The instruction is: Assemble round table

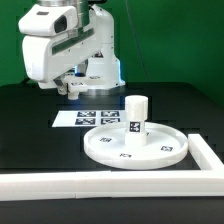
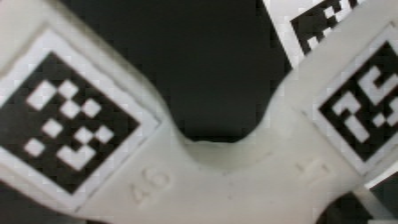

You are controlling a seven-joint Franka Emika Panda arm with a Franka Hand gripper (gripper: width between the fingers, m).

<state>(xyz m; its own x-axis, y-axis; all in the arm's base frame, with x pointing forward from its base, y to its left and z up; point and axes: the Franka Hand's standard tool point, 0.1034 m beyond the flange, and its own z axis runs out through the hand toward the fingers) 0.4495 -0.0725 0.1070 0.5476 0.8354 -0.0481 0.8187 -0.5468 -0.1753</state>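
The large rimmed round disc lies on the table at the front right of the exterior view. The short cylindrical post stands upright on it. My gripper is low over the table at the back left, behind the marker board. The cross-shaped piece fills the wrist view very close up. Two of its arms spread in a V, each with a black-and-white tag. The piece covers my fingers, and the jaws are closed on it.
The marker board lies flat between my gripper and the disc. A long white border rail runs along the front and turns up the right side. A green wall stands behind.
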